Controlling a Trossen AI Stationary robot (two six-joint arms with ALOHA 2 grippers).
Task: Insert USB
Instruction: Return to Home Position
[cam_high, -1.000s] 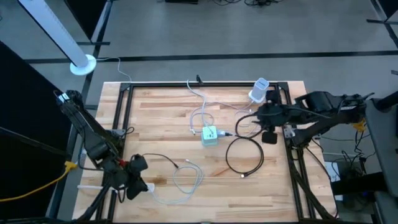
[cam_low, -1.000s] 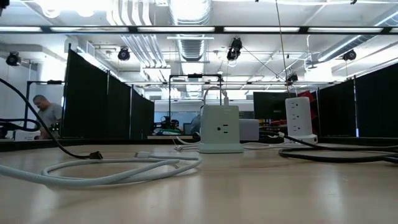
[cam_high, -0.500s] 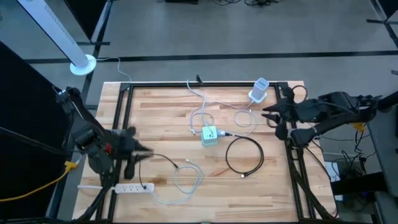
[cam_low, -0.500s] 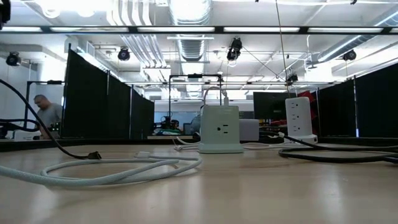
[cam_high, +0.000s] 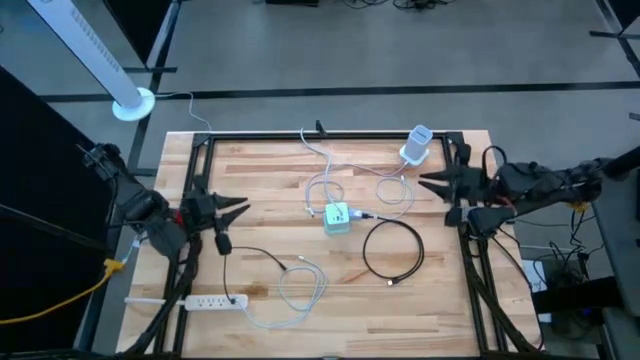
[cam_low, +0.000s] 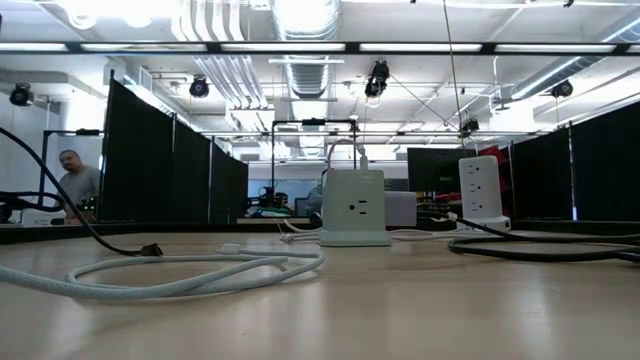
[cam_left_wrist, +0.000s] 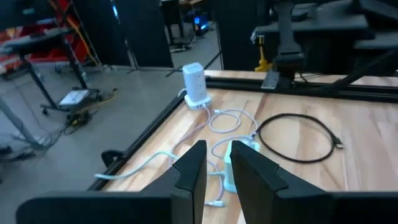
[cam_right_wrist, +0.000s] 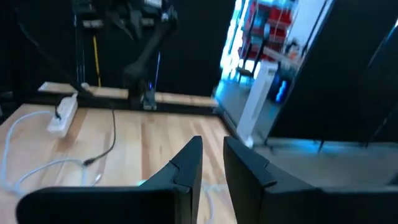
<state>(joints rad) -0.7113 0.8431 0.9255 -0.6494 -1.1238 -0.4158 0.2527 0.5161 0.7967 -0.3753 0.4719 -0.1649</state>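
A pale green charger cube (cam_high: 337, 217) stands mid-table on its base, with thin white cables (cam_high: 325, 185) running from it. A black cable (cam_high: 393, 248) lies coiled beside it. A white power strip (cam_high: 215, 301) and a looped white cable (cam_high: 300, 285) lie near left. Which cable end is the USB I cannot tell. My left gripper (cam_high: 238, 210) hangs over the table's left edge, pointing level toward the right, with a narrow gap (cam_left_wrist: 217, 155) and nothing in it. My right gripper (cam_high: 425, 183) hangs at the right edge, pointing left, also narrowly open (cam_right_wrist: 212, 152) and empty.
A white tower adapter (cam_high: 416, 146) stands at the far right, near my right gripper. A black frame (cam_high: 330, 135) runs around the table. A person (cam_low: 68, 180) stands far off in the room. Bare wood (cam_high: 380, 320) lies along the near edge.
My left gripper has risen from the power strip at the near left, gone toward the far edge, and turned from pointing down to level. The strip now lies uncovered. My right gripper has drawn back toward the right edge and tipped up to level.
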